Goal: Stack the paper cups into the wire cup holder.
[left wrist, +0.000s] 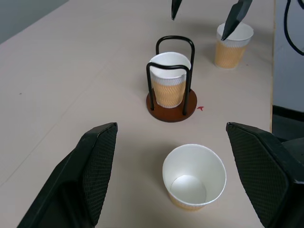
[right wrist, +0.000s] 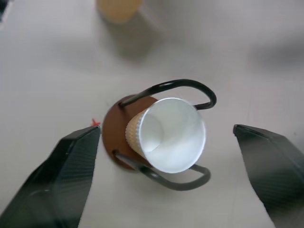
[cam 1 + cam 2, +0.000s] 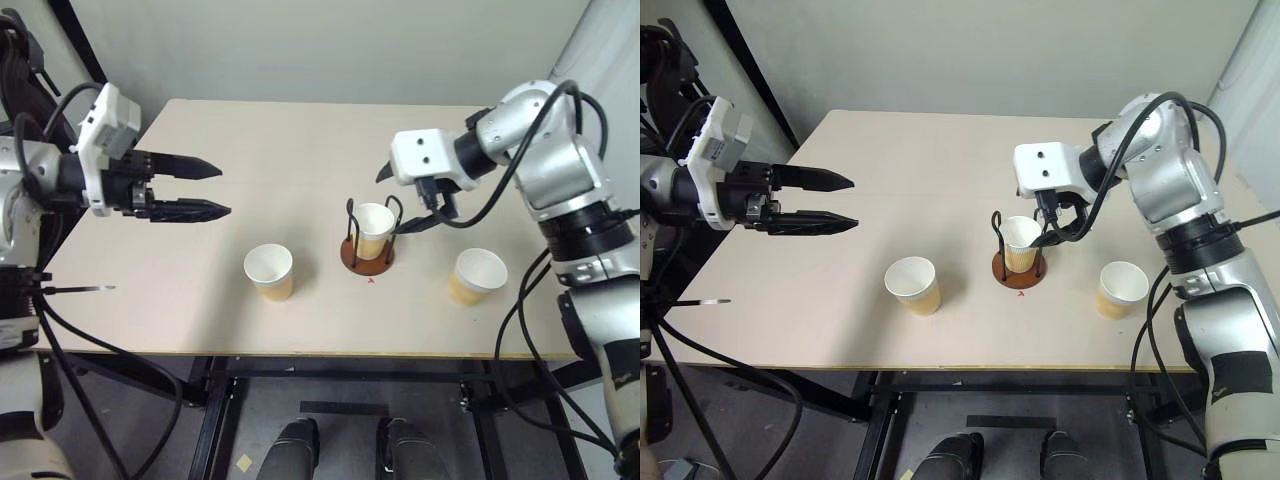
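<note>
arms: silver-grey shells | wrists: white boxes | cables: black loops | gripper fingers (image 3: 190,208): black, textured

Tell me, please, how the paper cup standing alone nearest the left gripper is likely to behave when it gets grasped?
The paper cup looks thin-walled and empty, so it is probably very light and may crush under a firm squeeze. It stands upright, narrower at the base than at the rim, so a sideways nudge from the left gripper could tip it, and its tapered wall would likely roll in a curve.

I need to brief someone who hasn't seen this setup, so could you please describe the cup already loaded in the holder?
On the pale beige table, find the round reddish-brown disc base with two black wire loops near the middle. The tan paper cup with a white inside stands between those loops, unlike the two cups standing loose on the tabletop.
</note>
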You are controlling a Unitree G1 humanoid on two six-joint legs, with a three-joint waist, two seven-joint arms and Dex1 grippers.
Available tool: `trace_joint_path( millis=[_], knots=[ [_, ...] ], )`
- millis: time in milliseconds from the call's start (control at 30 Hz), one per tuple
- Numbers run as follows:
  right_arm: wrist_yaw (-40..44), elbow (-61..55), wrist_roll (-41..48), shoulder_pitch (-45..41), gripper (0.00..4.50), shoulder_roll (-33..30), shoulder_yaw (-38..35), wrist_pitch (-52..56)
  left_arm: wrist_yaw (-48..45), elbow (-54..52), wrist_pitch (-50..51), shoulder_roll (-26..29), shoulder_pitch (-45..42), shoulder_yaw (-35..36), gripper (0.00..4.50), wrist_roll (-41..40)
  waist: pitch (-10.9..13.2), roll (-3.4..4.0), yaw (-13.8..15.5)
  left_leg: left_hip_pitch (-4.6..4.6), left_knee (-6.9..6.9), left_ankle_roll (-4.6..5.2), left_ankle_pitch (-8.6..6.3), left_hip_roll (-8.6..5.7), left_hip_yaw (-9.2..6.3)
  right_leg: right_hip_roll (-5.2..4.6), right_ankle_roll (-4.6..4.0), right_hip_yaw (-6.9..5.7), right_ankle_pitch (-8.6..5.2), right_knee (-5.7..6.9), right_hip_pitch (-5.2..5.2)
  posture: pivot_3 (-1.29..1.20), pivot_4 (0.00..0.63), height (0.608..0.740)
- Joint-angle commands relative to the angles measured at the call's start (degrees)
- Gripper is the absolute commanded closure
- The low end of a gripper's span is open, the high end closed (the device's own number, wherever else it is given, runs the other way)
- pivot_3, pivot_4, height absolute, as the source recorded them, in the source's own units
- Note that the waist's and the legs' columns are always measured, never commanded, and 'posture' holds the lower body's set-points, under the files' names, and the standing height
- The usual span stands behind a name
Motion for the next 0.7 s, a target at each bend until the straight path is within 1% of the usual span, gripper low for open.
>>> trace_joint_path(
  millis=[33,133,267,367,433,467,500,533,700],
  knots=[
    [1.9,-6.4,2.2,2.4,0.04,-5.4,-3.6,5.3,-1.5,-3.2,0.5,-0.5,-2.4,0.2,0.58,-1.8,0.0,0.00,0.0,0.00,0.01,0.00,0.00,-0.03,0.01,-0.03,0.00,0.00,0.00,-0.01,0.01,0.00,0.150,0.740],
    [3.3,-13.3,4.6,8.6,0.04,-12.7,-5.1,9.6,-2.4,-6.0,1.8,-2.7,-3.3,0.0,0.58,-3.9,0.0,-0.01,0.3,-0.01,0.05,0.03,0.02,-0.05,0.01,-0.07,0.01,-0.02,0.00,0.00,0.05,0.00,0.150,0.740],
    [3.3,-18.2,5.9,14.0,0.04,-18.5,-6.7,11.9,-2.5,-5.6,1.6,-3.5,-4.1,-0.6,0.58,-3.6,0.0,-0.01,-0.2,0.11,0.07,0.06,0.06,-0.04,0.03,-0.07,0.16,-0.02,-0.02,0.04,0.17,0.00,0.150,0.740],
    [3.2,-20.4,6.3,18.1,0.04,-22.4,-7.5,11.4,-2.9,-4.6,1.1,-3.8,-4.8,-1.0,0.58,-3.0,0.0,-0.01,-0.4,0.22,0.05,0.09,0.18,0.00,0.03,-0.06,0.32,-0.02,0.01,0.10,0.25,0.00,0.150,0.740],
    [2.6,-20.7,6.1,19.6,0.04,-23.7,-7.6,10.7,-3.1,-4.0,0.6,-3.9,-5.1,-1.3,0.58,-2.7,0.0,-0.01,-0.5,0.45,0.05,0.10,0.19,0.04,0.04,-0.04,0.40,-0.04,-0.02,0.08,0.50,0.00,0.150,0.740],
    [2.2,-20.6,6.0,19.9,0.04,-23.8,-7.5,10.3,-3.2,-3.7,0.5,-4.0,-5.2,-1.4,0.58,-2.6,0.0,-0.01,-0.6,0.56,0.04,0.10,0.19,0.06,0.05,-0.04,0.58,-0.04,-0.14,0.05,0.62,0.00,0.150,0.740],
    [1.9,-20.5,5.6,20.3,0.04,-24.0,-7.2,9.7,-3.2,-3.5,0.4,-4.1,-5.3,-1.5,0.58,-2.5,0.0,-0.01,-0.6,0.68,0.03,0.10,0.19,0.06,0.07,-0.03,1.00,-0.03,-0.40,0.03,0.76,0.00,0.150,0.740],
    [1.5,-20.5,5.2,20.9,0.04,-24.1,-6.9,9.0,-3.2,-3.4,0.2,-4.1,-5.4,-1.6,0.58,-2.4,0.0,-0.02,-0.6,0.76,0.03,0.11,0.19,0.07,0.10,-0.03,1.10,-0.02,-0.46,0.02,0.83,0.00,0.150,0.740],
    [-0.2,-20.5,3.3,23.2,0.04,-23.7,-5.5,6.4,-3.4,-3.3,-0.2,-3.7,-4.8,-1.4,0.58,-2.2,0.0,-0.02,-0.5,0.81,0.04,0.14,0.21,0.12,0.10,-0.01,1.14,-0.01,-0.50,-0.01,1.02,0.00,0.150,0.740]
  ],
)
